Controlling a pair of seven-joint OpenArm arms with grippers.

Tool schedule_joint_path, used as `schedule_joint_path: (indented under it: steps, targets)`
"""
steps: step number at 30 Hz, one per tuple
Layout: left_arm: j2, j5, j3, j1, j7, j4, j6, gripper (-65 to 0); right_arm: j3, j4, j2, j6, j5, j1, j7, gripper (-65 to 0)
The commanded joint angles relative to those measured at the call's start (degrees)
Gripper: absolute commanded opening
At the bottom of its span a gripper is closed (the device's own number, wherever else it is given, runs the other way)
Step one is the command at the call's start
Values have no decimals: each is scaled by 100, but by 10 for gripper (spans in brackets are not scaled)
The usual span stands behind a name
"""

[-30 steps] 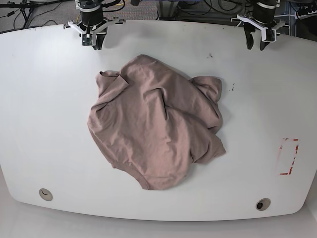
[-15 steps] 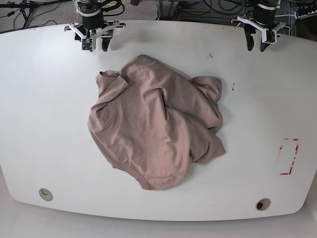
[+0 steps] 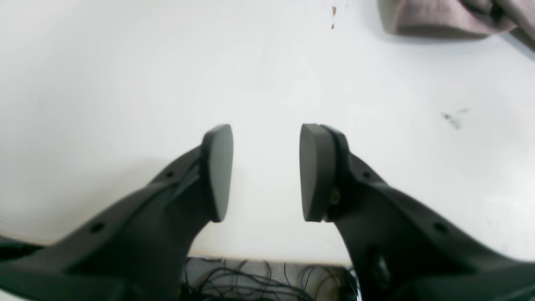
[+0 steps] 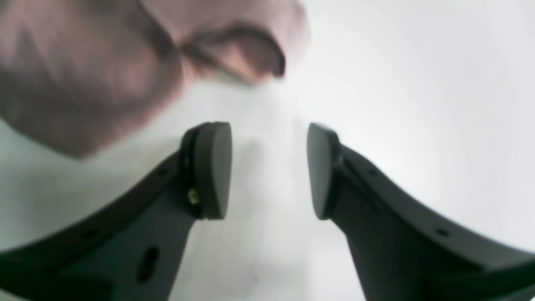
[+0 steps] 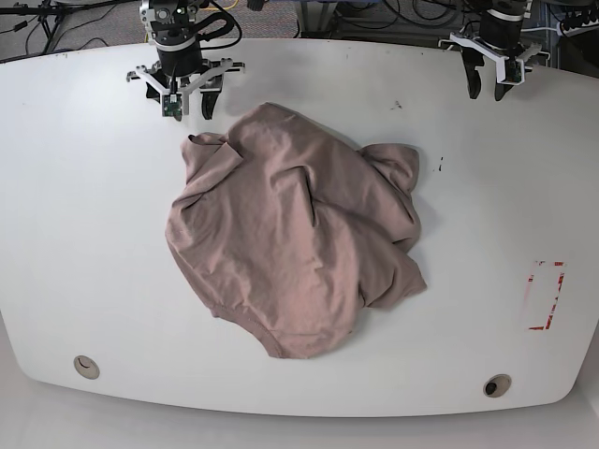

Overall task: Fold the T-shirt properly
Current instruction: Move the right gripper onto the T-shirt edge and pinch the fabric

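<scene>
- Since a second ago the right gripper [image 5: 185, 100], on the scene's far left, has spread its jaws from nearly closed and come nearer toward the cloth; the T-shirt [image 5: 295, 234] has not shifted.
- The T-shirt lies in a crumpled heap at the middle of the white table [image 5: 75, 234], no sleeve or hem laid flat, so folding has not begun.
- Both wrist views show pads parted with only bare table between them; neither arm holds anything.
- The left gripper [image 5: 497, 82] hangs at the far right edge, well apart from the cloth, which shows only at its view's top right corner [image 3: 443, 19].
- Likely step in hand: reach in and spread the heap.
- To do it well, each arm should pinch a single outer layer at opposite edges, then draw outward together, rather than grabbing bunched folds.
</scene>
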State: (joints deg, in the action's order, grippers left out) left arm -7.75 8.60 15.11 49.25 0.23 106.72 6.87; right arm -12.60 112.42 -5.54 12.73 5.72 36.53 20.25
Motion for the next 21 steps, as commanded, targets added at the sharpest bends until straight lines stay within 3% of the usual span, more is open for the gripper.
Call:
schedule_joint_path:
  steps: [1, 21]
  targets:
    - [-41, -14, 32, -29, -124, 108, -15, -402, -4, 81, 3, 119, -33, -123, -11, -352]
    - [-26, 1, 2, -599, 115, 140, 23, -384, -141, -102, 143, 757, -20, -1448, 917, -359]
